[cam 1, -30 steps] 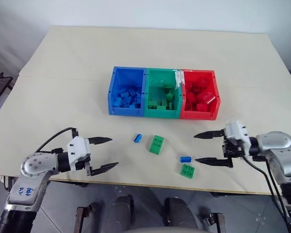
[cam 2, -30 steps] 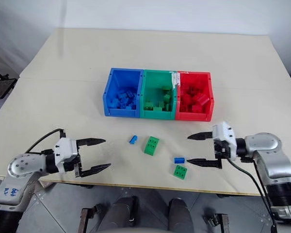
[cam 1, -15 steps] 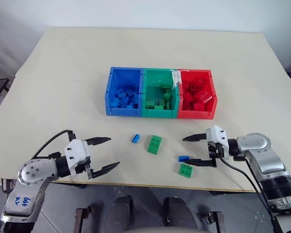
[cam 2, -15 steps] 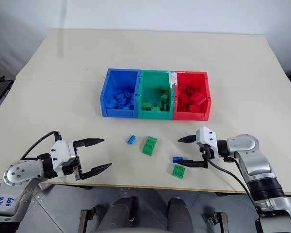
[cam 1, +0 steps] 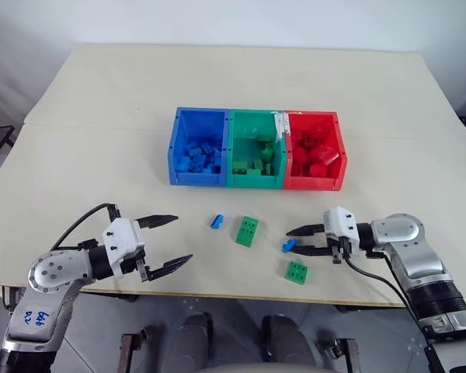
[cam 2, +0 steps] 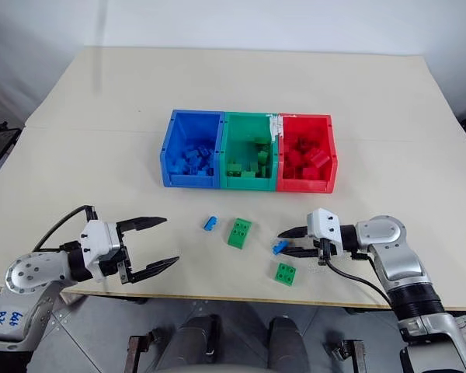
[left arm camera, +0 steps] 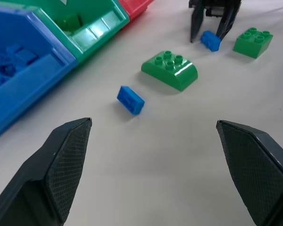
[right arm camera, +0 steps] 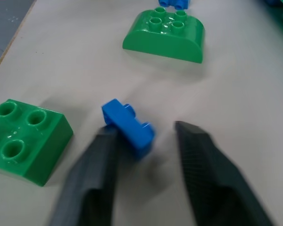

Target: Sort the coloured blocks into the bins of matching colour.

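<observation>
one blue block (cam 1: 288,246) between right gripper (cam 1: 293,241) fingers

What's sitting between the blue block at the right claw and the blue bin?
Nothing blocks it. The curved green block and another blue block lie on the table beside the route from the blue block to the blue bin.

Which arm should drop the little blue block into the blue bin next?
Probably the right: its tool is closing around that blue block. The left tool is open, holds nothing, and sits farther away from that block.
</observation>
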